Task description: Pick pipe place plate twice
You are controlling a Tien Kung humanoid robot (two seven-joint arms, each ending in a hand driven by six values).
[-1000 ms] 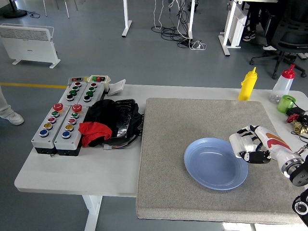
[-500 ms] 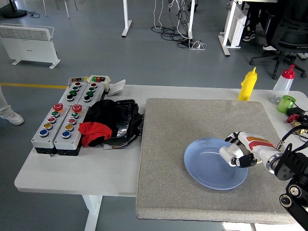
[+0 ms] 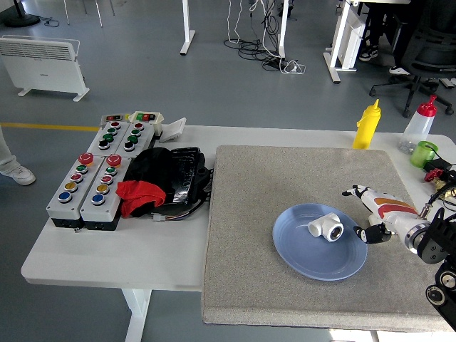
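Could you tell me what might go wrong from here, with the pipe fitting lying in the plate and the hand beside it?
The white pipe fitting lies loose on the blue plate, right of centre; its rounded body could roll on the curved dish. The right hand, open, hangs just beside the plate's right rim, so pulling away carelessly might clip the rim and shift the plate on the grey mat.
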